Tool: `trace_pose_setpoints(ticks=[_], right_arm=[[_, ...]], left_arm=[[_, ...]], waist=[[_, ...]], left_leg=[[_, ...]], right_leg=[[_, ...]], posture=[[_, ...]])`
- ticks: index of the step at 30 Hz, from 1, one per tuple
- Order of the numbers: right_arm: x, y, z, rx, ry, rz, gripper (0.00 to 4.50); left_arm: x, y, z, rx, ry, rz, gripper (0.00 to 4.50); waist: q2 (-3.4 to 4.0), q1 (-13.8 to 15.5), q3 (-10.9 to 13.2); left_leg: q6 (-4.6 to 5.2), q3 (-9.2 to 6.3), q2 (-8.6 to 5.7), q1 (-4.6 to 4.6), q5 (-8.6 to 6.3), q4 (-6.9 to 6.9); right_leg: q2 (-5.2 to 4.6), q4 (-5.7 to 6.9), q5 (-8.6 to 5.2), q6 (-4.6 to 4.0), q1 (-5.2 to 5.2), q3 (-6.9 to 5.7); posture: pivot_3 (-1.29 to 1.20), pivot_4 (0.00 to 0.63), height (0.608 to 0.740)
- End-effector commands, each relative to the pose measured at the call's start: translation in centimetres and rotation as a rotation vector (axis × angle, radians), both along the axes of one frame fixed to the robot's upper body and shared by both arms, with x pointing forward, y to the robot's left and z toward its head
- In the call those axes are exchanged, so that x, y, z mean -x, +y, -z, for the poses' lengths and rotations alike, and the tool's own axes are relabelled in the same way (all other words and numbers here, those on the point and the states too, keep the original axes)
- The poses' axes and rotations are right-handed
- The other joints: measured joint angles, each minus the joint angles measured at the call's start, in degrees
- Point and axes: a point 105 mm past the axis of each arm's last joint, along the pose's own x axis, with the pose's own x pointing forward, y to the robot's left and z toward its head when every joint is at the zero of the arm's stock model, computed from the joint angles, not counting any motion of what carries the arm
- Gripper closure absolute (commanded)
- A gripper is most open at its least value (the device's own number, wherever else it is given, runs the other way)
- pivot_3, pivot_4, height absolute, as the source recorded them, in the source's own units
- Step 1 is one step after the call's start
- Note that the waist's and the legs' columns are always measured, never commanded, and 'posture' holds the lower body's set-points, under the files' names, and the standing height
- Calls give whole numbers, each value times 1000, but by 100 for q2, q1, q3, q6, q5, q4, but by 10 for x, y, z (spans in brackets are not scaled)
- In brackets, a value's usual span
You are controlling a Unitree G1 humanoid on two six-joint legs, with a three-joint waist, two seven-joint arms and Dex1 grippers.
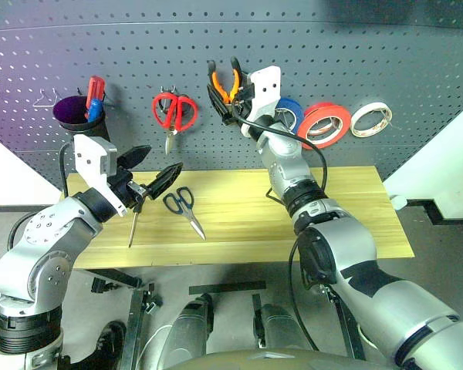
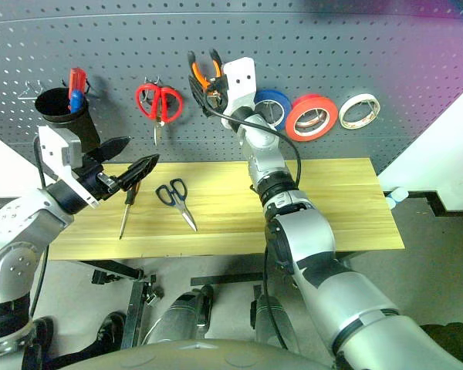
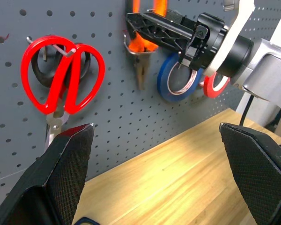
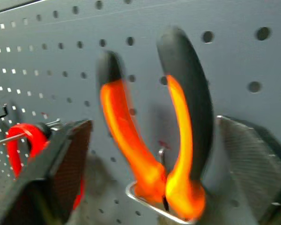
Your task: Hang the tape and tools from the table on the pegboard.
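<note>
The pliers (image 4: 178, 154) with orange and black handles hang in a wire hook on the pegboard (image 1: 139, 46). My right gripper (image 1: 224, 100) stands open around them, one finger on each side and neither touching. The orange-red tape (image 1: 324, 123) hangs on the pegboard to the right. Dark-handled scissors (image 1: 184, 206) and a thin screwdriver (image 1: 133, 222) lie on the left part of the table (image 1: 332, 208). My left gripper (image 1: 162, 159) hovers open and empty above the table's left end, over the screwdriver.
Red-handled scissors (image 1: 174, 110) hang left of the pliers. A blue tape ring (image 1: 291, 110) and a white ring (image 1: 370, 119) flank the orange-red tape. A dark cup (image 1: 79, 114) holding red and blue handles is at the far left.
</note>
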Motion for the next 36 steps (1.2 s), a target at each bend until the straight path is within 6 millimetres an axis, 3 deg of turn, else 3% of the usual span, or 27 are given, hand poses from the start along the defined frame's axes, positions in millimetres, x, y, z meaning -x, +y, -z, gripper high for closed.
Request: trace_pose_setpoints(ticks=[1, 9, 18, 28, 36], right_arm=[[-1, -9, -17, -28, -40, 29, 8], [-2, -17, -23, -61, -49, 38, 8], [21, -52, -61, -163, -145, 19, 8], [35, -70, -63, -165, -102, -3, 8], [58, -48, -55, -224, 15, -237, 8]], left_arm=[[4, 0, -10, -15, -43, 6, 0], [5, -1, -11, -13, -43, 11, 0], [6, 1, -8, -12, -40, 8, 0], [2, -3, -8, -9, -42, 30, 0], [6, 3, -7, -28, -33, 15, 0]], waist=[[0, 0, 0], [2, 2, 1], [9, 31, 7], [9, -28, 7], [10, -11, 8]], left_leg=[[0, 0, 0, 2, 0, -1], [-1, -1, 1, 3, 1, -6], [1, -4, 0, 2, 0, -10], [-4, 9, 8, -9, 4, -115], [-2, 9, 8, -33, 3, -104]], right_leg=[[0, -1, 0, -1, 1, 0], [0, -1, -1, -4, 0, 1], [-3, -20, -1, -4, -3, 0], [-3, -91, 1, -6, -29, 0], [-4, -109, 1, -6, -35, -3]], posture=[[96, 208, 740], [90, 206, 740], [72, 198, 740], [50, 191, 740], [61, 203, 740]])
